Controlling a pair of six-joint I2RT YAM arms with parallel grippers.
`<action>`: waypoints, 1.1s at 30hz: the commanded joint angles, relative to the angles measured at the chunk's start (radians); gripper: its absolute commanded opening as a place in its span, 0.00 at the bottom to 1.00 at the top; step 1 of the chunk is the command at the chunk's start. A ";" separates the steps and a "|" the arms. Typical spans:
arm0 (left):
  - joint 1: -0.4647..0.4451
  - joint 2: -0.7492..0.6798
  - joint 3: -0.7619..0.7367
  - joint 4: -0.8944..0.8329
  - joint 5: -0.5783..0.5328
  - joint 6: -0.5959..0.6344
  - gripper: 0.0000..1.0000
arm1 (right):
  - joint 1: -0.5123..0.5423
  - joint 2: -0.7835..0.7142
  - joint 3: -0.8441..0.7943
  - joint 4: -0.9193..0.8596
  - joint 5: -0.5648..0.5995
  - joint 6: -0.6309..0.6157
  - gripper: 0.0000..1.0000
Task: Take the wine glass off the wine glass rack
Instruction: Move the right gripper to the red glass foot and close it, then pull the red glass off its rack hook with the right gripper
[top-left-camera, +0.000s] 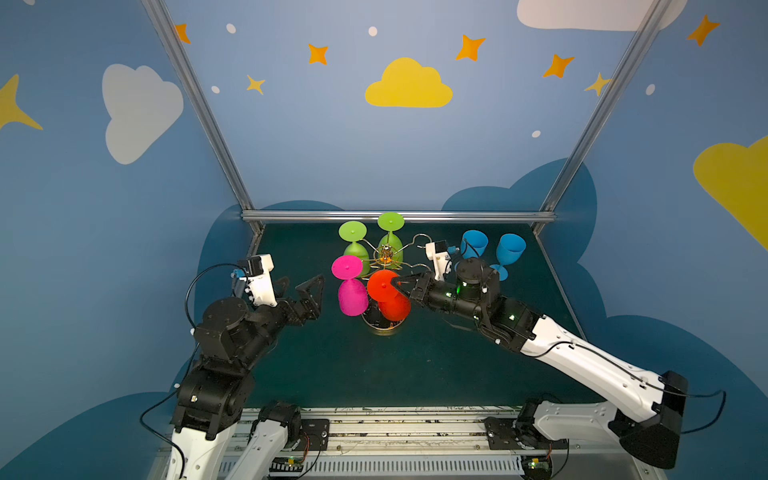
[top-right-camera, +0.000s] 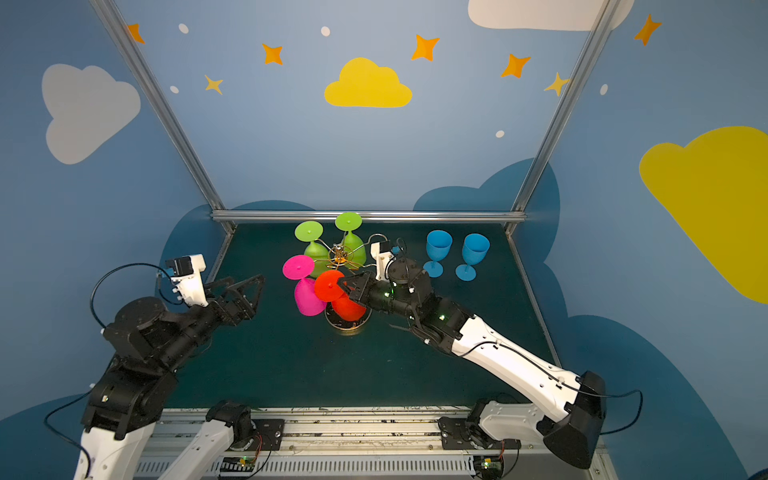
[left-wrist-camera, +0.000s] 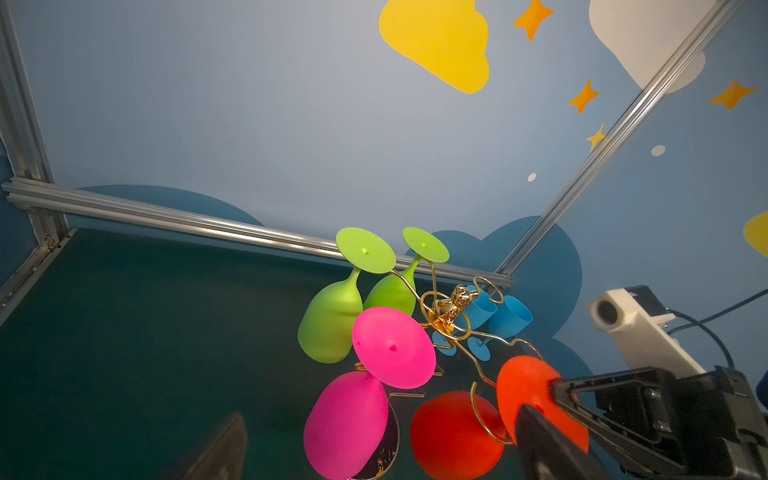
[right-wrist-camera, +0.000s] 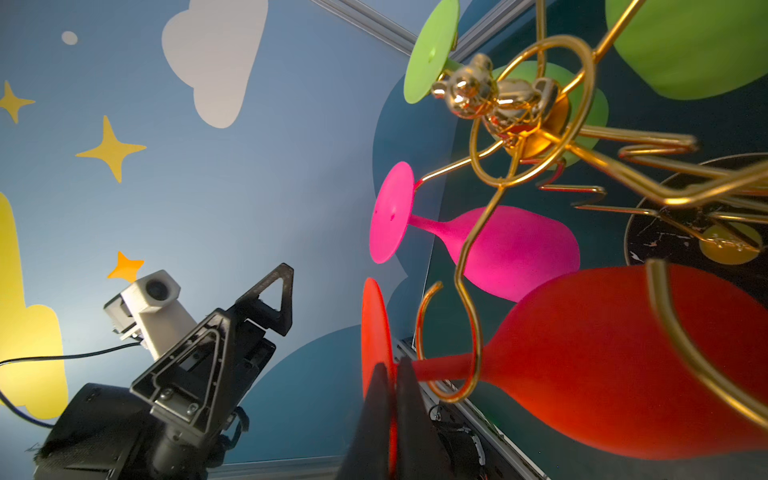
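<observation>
Nearest the rail, bare table (top-left-camera: 374, 374) lies between the two arms. On the left, the left claw (top-left-camera: 305, 279) hangs wide and empty, apart from the pink glass (top-left-camera: 351, 297).

At mid-table the right claw (top-left-camera: 395, 284) is pinched tight on the rim of the red wine glass's (top-left-camera: 388, 297) foot. That glass hangs bowl-down on the near side of the wine glass rack (top-left-camera: 385, 253), over its round base, with its stem inside a wire loop (right-wrist-camera: 457, 345).

The step in hand looks like drawing it free. A good pull would run along the arm, inward toward the centre post, so the stem leaves by the loop's open side without dragging on the wire. Gripped only at the thin foot rim, the bowl may swing, so the move should be slow and level. The pink glass hangs just beside it, so the path should bear away from that side.

Farther back, two green glasses (top-left-camera: 355, 249) hang on the rack. Two blue glasses (top-right-camera: 438, 249) stand upright on the table, off the rack.
</observation>
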 joint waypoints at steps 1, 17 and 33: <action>0.003 0.000 -0.003 0.034 0.015 -0.011 0.99 | -0.007 -0.029 0.035 0.006 0.000 -0.026 0.00; 0.003 -0.006 0.007 0.029 0.010 -0.011 0.99 | -0.006 0.037 0.055 0.046 -0.020 -0.015 0.00; 0.003 -0.018 0.015 0.016 -0.008 0.008 0.99 | -0.019 0.088 0.089 0.059 0.017 -0.028 0.00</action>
